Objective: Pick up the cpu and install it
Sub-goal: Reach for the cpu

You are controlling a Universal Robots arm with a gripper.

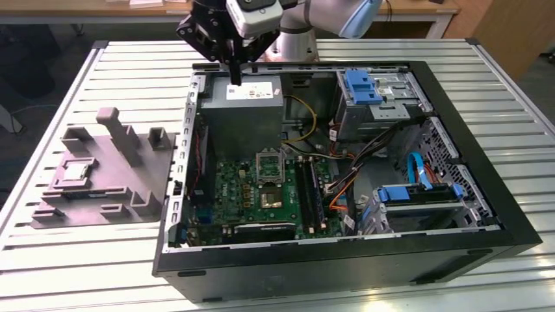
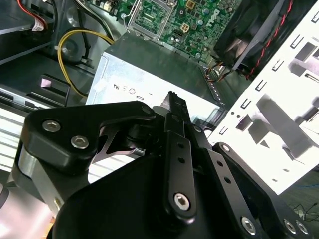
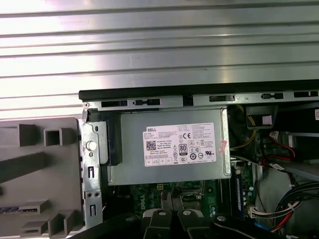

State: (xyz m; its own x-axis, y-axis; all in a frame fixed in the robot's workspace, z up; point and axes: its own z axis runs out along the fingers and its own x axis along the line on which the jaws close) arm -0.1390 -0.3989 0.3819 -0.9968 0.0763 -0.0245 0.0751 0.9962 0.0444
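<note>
Slatted metal table [image 1: 130,78] | fingers [image 1: 234,70] closed, empty, over power supply [image 1: 243,114] | cpu [image 1: 77,171] on grey fixture [image 1: 130,169]

Mid-frame you've got the grey power supply box [image 3: 149,169] with its white label [image 3: 182,144] facing the camera, tucked just inside the black case rim [image 3: 199,90]. Past that rim it's all slatted aluminium desk [image 3: 159,45]. On the far side of the box from the rim, a strip of green motherboard [image 3: 142,194] peeks out. The hand [image 3: 171,199] hangs over the box, black fingertips [image 3: 165,201] close together. A slotted metal case wall [image 3: 91,172] sits between the box and a grey fixture block [image 3: 35,164] outside the case. On the box's opposite side there's a yellow cable [image 3: 247,138] plus a tangle of wires [image 3: 279,159].
</note>
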